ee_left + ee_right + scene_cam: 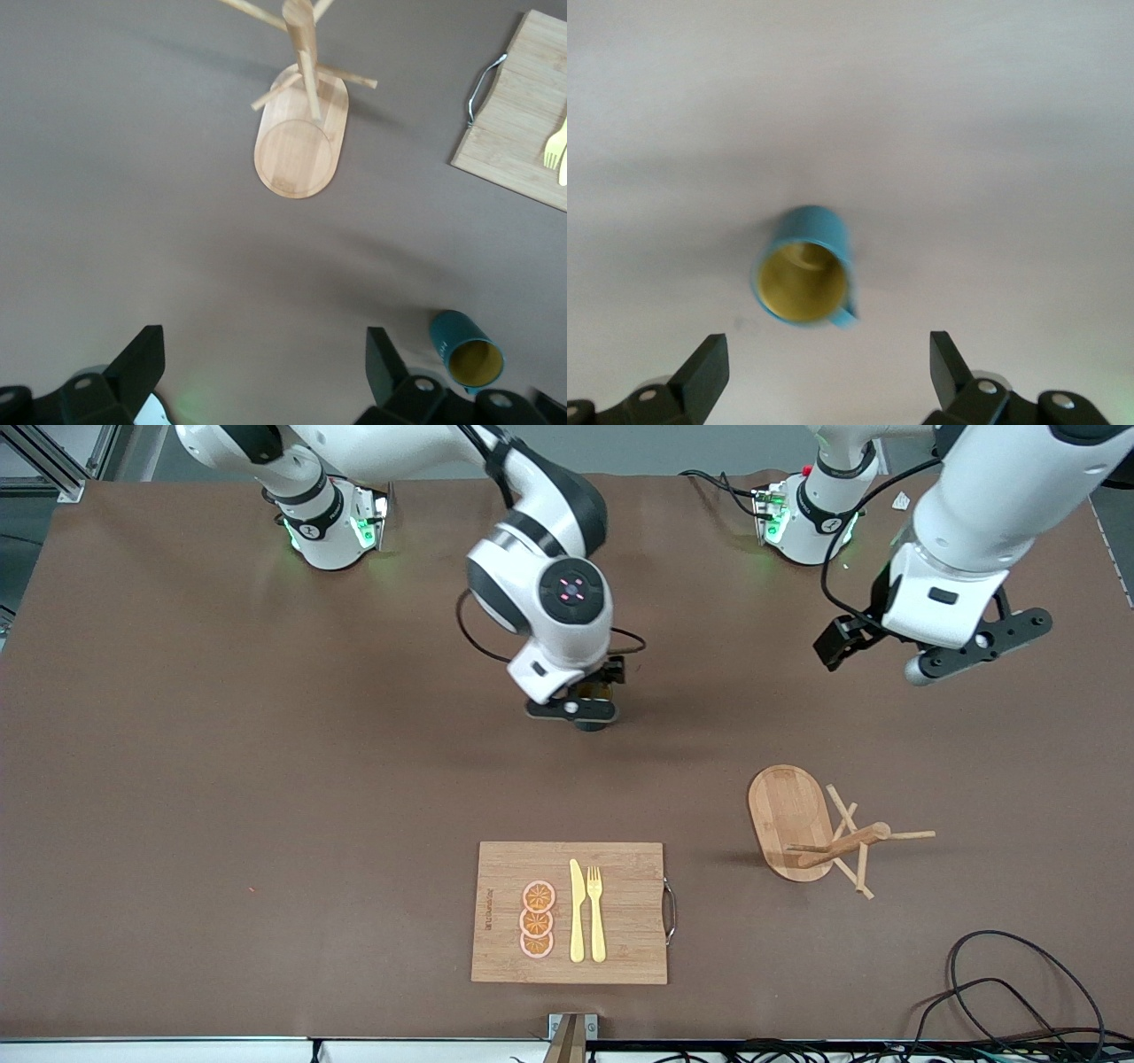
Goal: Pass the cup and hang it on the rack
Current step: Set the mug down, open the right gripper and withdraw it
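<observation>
Your right tool (pixel 824 372), fingers apart, hangs over the upright cup (pixel 804 267), hiding it from the front. Your left tool (pixel 266 372) waits with fingers apart near the rack (pixel 299 133).

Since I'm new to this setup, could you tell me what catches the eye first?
The right claw hangs open directly over the cup, which stands on the table mid-way between the arms. The rack stands toward the left arm's end, in front of the open left claw.
</observation>
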Motion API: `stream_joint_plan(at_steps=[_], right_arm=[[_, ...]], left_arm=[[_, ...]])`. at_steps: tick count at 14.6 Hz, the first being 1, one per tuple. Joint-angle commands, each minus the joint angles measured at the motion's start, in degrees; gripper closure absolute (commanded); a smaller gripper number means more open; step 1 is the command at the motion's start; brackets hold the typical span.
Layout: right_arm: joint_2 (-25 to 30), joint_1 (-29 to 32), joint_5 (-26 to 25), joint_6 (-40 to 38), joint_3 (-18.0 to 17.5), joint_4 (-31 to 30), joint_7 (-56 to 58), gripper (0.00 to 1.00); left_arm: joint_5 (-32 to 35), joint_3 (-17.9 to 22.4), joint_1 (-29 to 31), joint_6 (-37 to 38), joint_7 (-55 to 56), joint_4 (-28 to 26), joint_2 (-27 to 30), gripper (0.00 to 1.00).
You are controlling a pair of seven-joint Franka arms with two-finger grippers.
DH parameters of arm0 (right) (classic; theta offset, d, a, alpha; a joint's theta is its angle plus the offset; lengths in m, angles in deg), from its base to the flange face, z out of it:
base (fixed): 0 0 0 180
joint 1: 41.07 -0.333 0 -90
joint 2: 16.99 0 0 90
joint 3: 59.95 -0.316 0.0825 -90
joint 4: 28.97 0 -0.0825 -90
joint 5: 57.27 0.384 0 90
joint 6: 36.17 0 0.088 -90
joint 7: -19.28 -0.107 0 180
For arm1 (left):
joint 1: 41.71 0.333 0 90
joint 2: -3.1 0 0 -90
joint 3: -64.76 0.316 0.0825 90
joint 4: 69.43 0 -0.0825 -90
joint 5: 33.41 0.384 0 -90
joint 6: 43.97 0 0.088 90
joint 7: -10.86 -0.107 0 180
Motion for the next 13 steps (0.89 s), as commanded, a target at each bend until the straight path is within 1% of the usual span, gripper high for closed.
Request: stream_joint_plan(at_steps=[1, 3, 5, 7, 9, 10, 11, 13], right_arm=[[9.5, 4.8, 0.2, -7.8, -0.2, -3.3, 0.5, 0.00], [13.8, 8.6, -2.0, -11.1, 0.3, -3.3, 1.2, 0.00], [17.2, 13.2, -5.2, -14.6, 0.6, -3.3, 9.9, 0.00], [19.8, 18.7, -6.5, -16.0, 0.8, -3.3, 14.9, 0.00], [21.5, 23.0, -9.3, -16.0, 0.7, -3.3, 17.4, 0.00], [21.9, 24.3, -11.8, -16.0, 0.7, -3.3, 21.5, 0.00], [22.5, 26.1, -13.2, -15.9, 0.8, -3.3, 26.7, 0.00], [23.4, 32.3, -13.1, -15.8, 0.6, -3.3, 34.3, 0.00]], left_arm=[[1.4, -2.3, -0.3, 0.7, 4.1, -0.1, 0.1, 0.00], [4.1, -3.6, -2.9, 0.6, 8.1, 0.0, -0.4, 0.00], [5.4, -3.8, -7.3, 0.1, 14.0, 0.3, -2.0, 0.00], [8.4, -3.8, -11.1, 0.1, 20.1, 0.3, -3.3, 0.00], [10.5, -3.8, -14.9, 0.0, 24.1, 0.4, -4.7, 0.00], [11.9, -3.8, -16.7, -0.2, 26.8, 0.4, -5.4, 0.00], [13.5, -3.8, -19.4, -0.6, 30.0, 0.4, -6.6, 0.00], [17.5, -3.8, -25.7, -0.8, 38.1, 0.6, -10.0, 0.00]])
